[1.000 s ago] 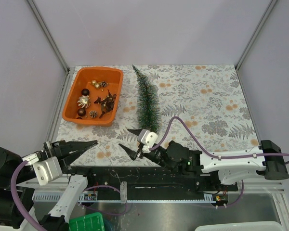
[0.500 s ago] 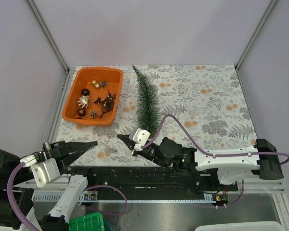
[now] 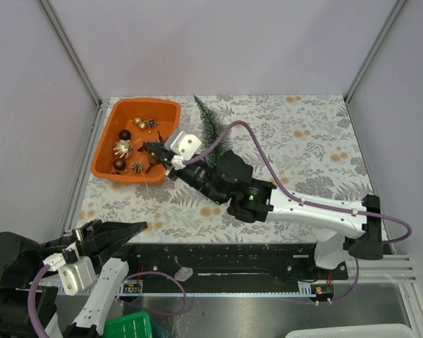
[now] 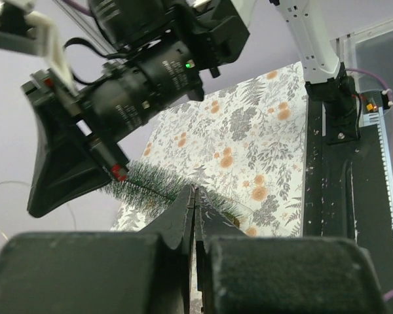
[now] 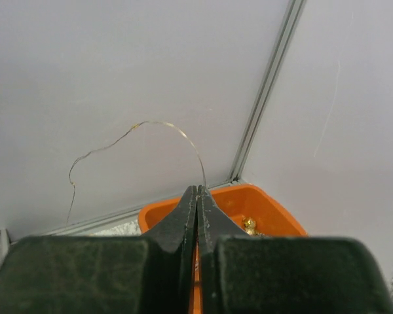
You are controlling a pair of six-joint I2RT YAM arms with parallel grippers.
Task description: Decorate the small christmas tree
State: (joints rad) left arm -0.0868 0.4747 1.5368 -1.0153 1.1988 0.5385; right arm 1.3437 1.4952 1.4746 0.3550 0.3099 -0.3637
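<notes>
The small christmas tree point(image 3: 210, 124) stands upright on the patterned table, its lower half hidden under my right arm; the left wrist view shows its bristles point(image 4: 141, 184). My right gripper point(image 3: 149, 146) hangs over the orange tray point(image 3: 103, 156). Its jaws point(image 5: 198, 189) are pressed together on a thin wire point(image 5: 171, 125) that arcs up and to the left from the tips. My left gripper point(image 3: 142, 227) is shut and empty near the table's front left edge, fingertips point(image 4: 194, 190) pointing toward the tree.
The tray holds several small ornaments: a ribbed gold ball point(image 3: 121, 148), brown balls point(image 3: 125, 134) and pine cones. A gold piece point(image 5: 250, 226) shows inside the tray rim point(image 5: 249, 195). My right arm point(image 4: 144, 72) stretches across the middle of the table. Walls enclose three sides.
My right gripper closed and swung from the front edge up and left, to over the orange tray. The left arm sank back a little toward the front edge.
</notes>
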